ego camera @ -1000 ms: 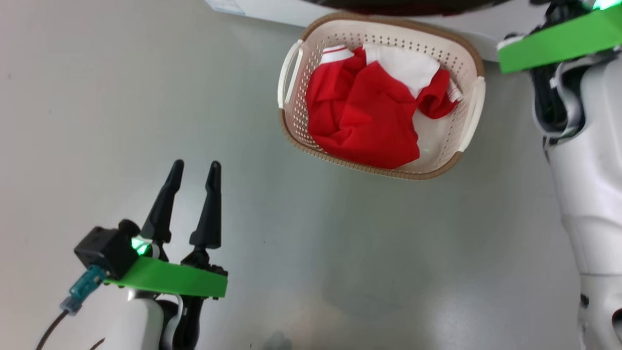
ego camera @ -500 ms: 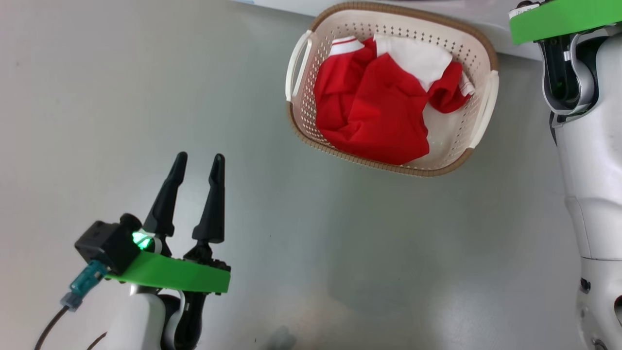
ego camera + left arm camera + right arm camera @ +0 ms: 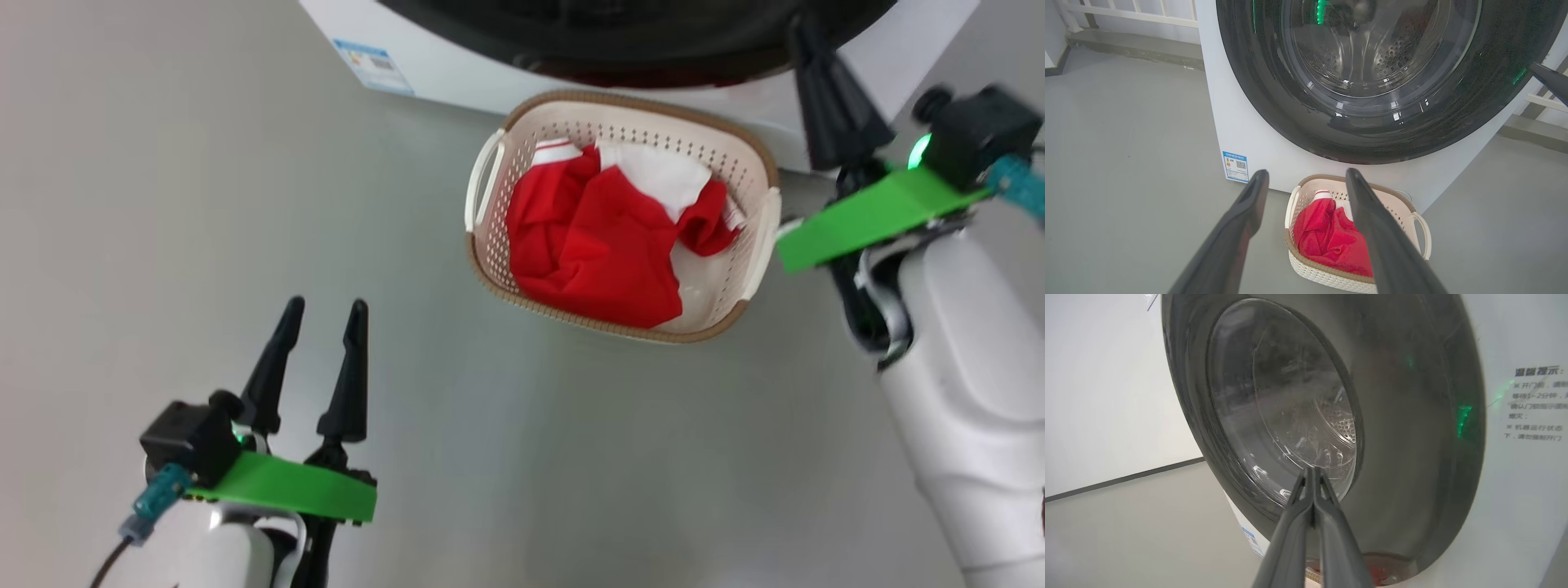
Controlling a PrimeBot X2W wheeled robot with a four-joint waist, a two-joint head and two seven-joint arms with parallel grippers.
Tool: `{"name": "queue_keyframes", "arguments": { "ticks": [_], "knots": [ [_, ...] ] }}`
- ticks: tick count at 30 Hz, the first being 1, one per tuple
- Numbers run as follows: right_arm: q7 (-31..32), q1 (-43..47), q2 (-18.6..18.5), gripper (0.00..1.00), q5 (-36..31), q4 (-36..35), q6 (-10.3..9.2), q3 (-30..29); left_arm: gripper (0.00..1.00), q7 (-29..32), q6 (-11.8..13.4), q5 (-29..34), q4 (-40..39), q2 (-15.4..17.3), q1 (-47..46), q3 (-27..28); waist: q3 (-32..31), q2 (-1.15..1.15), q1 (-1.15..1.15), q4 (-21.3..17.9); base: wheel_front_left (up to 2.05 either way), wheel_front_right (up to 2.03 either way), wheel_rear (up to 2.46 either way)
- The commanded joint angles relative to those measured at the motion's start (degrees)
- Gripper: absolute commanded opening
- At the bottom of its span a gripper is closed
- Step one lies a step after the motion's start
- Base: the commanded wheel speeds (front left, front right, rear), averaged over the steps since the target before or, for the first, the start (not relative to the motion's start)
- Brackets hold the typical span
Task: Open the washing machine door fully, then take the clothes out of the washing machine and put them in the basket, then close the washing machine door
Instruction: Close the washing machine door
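While the big white washing machine [image 3: 1241, 122] stands on the grey floor [image 3: 571, 457], its round door [image 3: 1249, 61] with the glossy black rim looks to sit flat against the front, steel drum glinting through the glass. Down in front of it, right at the foot of the machine, sits the cream basket [image 3: 704, 287], and the red-and-white clothes [image 3: 596, 237] lie bunched inside it, piled toward its left half! Over at the lower left, well apart from the basket, the left gripper [image 3: 326, 302] hangs over bare floor with its fingers spread apart and nothing between them. On the other side, the right gripper [image 3: 1312, 470] has its fingers pressed together on nothing, tips up by the door's glass; whether they touch it, I can't tell. Tiny blue label [image 3: 371, 65] on the machine's lower corner.
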Motion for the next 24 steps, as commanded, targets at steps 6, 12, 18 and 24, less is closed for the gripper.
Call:
{"name": "queue_keyframes", "arguments": {
  "ticks": [6, 12, 18, 24],
  "knots": [
    [-0.3, 8.7, 0.4, 0.32, 2.9, -3.0, -0.04, 4.2, 1.00, -0.3, 0.0, 3.2, 0.7, 1.6, 3.6, 2.4, -7.4, 0.00, 0.00, -3.0, 0.00, 0.00, 0.00],
    [-0.3, 17.5, 0.8, 1.00, 5.3, -4.9, -0.04, 3.8, 1.00, -0.3, 0.0, 4.4, 1.7, 3.0, 5.8, 2.8, -12.2, 0.00, 0.00, -4.7, 0.00, 0.00, 0.00],
    [-0.3, 24.3, 1.3, 1.00, 5.7, -6.4, -0.04, 1.8, 1.00, -0.3, 0.0, 5.0, 2.0, 4.1, 8.0, 3.7, -15.6, 0.00, 0.00, -6.7, 0.00, 0.00, 0.00],
    [-0.3, 30.6, 2.3, 1.00, 5.5, -7.5, -0.04, -0.8, 1.00, -0.3, 0.0, 5.3, 2.0, 5.1, 10.5, 4.8, -18.5, 0.00, 0.00, -9.3, 0.00, 0.00, 0.00]
  ]
}}
